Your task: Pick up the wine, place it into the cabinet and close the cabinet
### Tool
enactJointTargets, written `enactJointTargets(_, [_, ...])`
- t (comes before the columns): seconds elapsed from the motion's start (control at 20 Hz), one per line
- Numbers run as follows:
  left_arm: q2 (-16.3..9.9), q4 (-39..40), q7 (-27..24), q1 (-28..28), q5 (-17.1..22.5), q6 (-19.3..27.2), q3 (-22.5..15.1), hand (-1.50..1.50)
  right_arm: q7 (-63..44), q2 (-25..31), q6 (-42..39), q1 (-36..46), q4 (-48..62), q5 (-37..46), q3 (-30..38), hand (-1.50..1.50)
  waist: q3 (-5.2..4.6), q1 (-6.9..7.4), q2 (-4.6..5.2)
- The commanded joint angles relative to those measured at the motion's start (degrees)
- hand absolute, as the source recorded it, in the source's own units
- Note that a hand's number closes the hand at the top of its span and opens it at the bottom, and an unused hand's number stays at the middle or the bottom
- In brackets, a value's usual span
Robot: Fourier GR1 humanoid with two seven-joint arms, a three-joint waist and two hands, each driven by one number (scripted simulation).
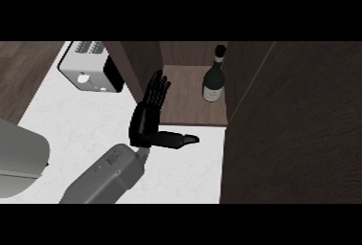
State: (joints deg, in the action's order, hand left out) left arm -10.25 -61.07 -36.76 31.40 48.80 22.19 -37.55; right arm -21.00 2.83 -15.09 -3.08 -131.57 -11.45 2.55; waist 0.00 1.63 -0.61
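Note:
The dark wine bottle (214, 76) stands upright on the wooden shelf (185, 103) inside the open cabinet, near its right wall. My left hand (147, 125) is open, fingers straight and pointing away from me, thumb stretched to the right. Its fingertips (160, 82) lie along the cabinet's left panel (134, 62), left of the bottle and apart from it. A broad dark door panel (293, 124) fills the right side of the view. My right hand does not show.
A white and silver toaster (88, 67) sits on the pale counter (78, 119) at the back left. A rounded grey object (17, 160) juts in from the left edge. Dark wood (21, 72) borders the counter at the far left.

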Motion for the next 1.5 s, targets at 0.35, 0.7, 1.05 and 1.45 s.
enactJointTargets(0.35, [-15.29, -41.17, 9.05, -21.85, -6.14, 9.74, -4.44, -1.50, -1.21, -0.90, -0.28, -2.34, -4.62, 0.99, -3.56, -1.50, 0.02, -0.87, 0.28])
enactJointTargets(0.7, [-17.84, -48.20, 10.31, -27.92, -8.39, 11.25, -1.04, -1.50, -2.97, 6.47, -8.34, -3.37, -5.96, -0.77, -3.31, 1.50, 0.02, -1.31, 0.35])
enactJointTargets(1.05, [-21.66, -55.73, 9.23, -37.09, -11.58, 14.53, 0.27, -1.50, -4.65, 8.36, -15.11, -5.67, -7.07, -2.19, -12.06, 1.50, 0.02, -1.23, 0.39])
enactJointTargets(1.45, [-32.11, -64.67, 4.32, -53.51, -1.51, 1.65, 16.19, -1.50, -11.08, 4.50, -11.17, -8.53, -10.91, -3.86, -23.49, 1.50, -0.09, -0.42, 0.24])
